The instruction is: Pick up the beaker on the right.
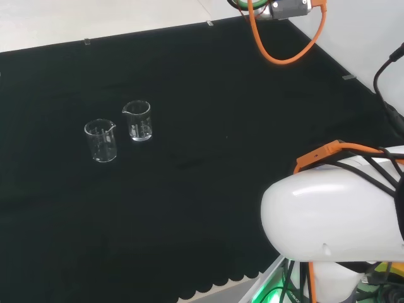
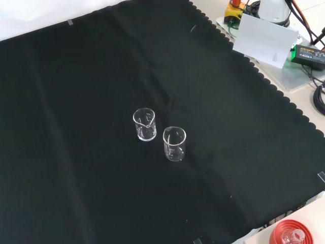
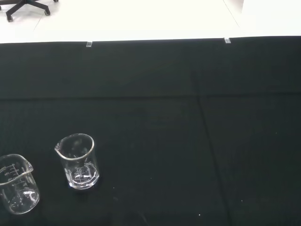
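2 small clear glass beakers, one (image 1: 101, 140) left of the other (image 1: 138, 120), stand upright, just apart, on black cloth (image 1: 189, 208).

Glossy rounded white arm link (image 1: 328, 211), orange cable (image 1: 325, 153) and black cables (image 1: 379, 165) strapped over it, green glow at base.

— What of the arm is on show?

— In the head view, a large white link (image 1: 331, 211) fills the lower right corner, rounded and glossy, with black cables and an orange strap (image 1: 325, 154) running over its upper side.

— Anything more of it?

— An orange cable (image 1: 278, 44) loops down from the fitting at the top edge of that view. In the front view, the white base (image 2: 271, 10) sits at the top right corner.

— And the fingers?

— Cannot tell.
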